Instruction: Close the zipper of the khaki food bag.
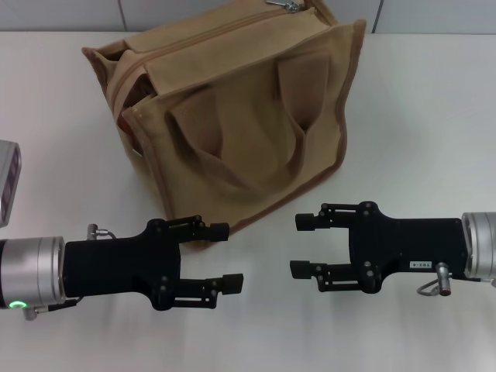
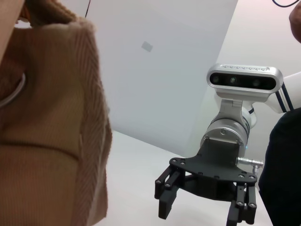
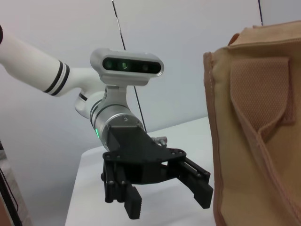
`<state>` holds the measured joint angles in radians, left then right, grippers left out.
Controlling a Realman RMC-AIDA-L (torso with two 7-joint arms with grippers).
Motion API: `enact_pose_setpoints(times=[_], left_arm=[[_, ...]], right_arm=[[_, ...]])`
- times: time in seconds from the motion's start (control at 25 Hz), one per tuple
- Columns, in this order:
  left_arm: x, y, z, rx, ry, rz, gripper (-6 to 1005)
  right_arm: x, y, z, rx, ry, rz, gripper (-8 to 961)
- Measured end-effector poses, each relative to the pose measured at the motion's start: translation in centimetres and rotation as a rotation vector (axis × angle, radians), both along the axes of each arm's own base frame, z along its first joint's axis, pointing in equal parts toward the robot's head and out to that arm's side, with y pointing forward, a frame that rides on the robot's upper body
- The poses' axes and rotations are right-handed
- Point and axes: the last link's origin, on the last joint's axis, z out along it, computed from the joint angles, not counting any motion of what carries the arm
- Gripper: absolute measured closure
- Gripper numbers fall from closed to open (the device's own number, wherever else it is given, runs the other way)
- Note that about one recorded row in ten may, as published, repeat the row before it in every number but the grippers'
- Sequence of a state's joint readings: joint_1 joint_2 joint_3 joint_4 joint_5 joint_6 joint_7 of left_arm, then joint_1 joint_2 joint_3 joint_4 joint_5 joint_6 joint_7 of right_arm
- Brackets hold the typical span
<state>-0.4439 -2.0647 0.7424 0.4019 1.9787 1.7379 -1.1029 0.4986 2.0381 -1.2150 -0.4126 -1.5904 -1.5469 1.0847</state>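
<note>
The khaki food bag (image 1: 240, 124) stands on the white table (image 1: 418, 116), centred ahead of the robot, with its pocketed front and one loop handle facing the head camera. The zipper (image 1: 225, 29) runs along the bag's top; its long axis lies roughly side to side, rising slightly toward the robot's right. The silver pull tab (image 1: 285, 6) sits at the right-hand far end of that line, at the upper edge of the head view. The bag's left end gapes, so the zip appears open over much of its length. The left gripper (image 1: 225, 258) and the right gripper (image 1: 301, 246) both hover low over the table in front of the bag, fingertips facing one another. Each has its fingers spread and holds nothing. The governing relation: the pull tab lies beyond and above both grippers, on the right half of the bag. The right gripper is judged the nearer to it. Closure would likely require drawing the tab along the zip line toward the robot's left, with the left gripper placed to steady the open end.
</note>
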Motion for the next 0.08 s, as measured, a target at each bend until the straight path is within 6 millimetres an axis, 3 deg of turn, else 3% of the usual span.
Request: enact_pose_setpoints(times=[0.08], left_arm=[[0.0,0.0,0.0,0.0,0.0,0.0,169]], right_arm=[[0.0,-0.01,-0.03,0.0,-0.001,0.001,245]])
